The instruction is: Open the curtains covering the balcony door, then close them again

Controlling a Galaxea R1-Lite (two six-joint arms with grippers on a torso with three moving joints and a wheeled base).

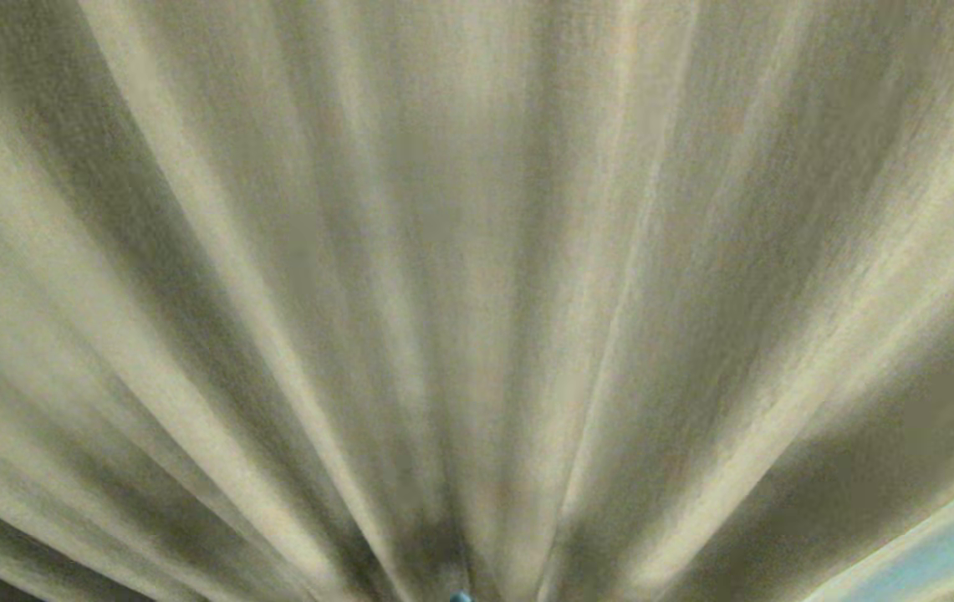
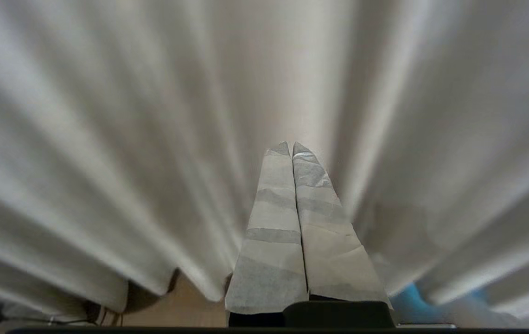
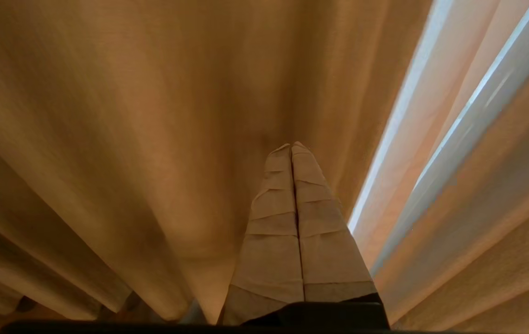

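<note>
Head view: filled edge to edge by the curtains point(image 1: 477, 276), thick greyish-beige woven drapes hanging in long pleats that fan outward from the lower middle. Drawn closed across the whole picture, very near the camera. A sliver of pale blue light point(image 1: 945, 556) at the lower right corner, between two folds. A tiny blue-green speck point(image 1: 460, 597) at the bottom edge, too small to identify. No arm visible here.

Left wrist view: the left pincer point(image 2: 291, 147) in the middle, two tapered fingers wrapped in pale grey-white tape, pressed flat together along their full length, holding nothing. Tips pointing at the pleated curtains point(image 2: 130, 139), just short of the fabric; contact impossible to judge. Curtain hem hanging just above a strip of light wooden floor point(image 2: 190, 301). Dark cables point(image 2: 37, 319) lying on the floor under the hem to one side. A blurred blue shape point(image 2: 408, 299) low down on the other side.

Right wrist view: the right pincer point(image 3: 291, 147), likewise taped, fingers closed tight against each other and empty. Same heavy curtains point(image 3: 130, 139) close ahead, in warm brownish shadow. To one side of the fingers, a narrow bright gap point(image 3: 403, 120) between folds, with thinner, lighter fabric point(image 3: 436, 134) showing through.
</note>
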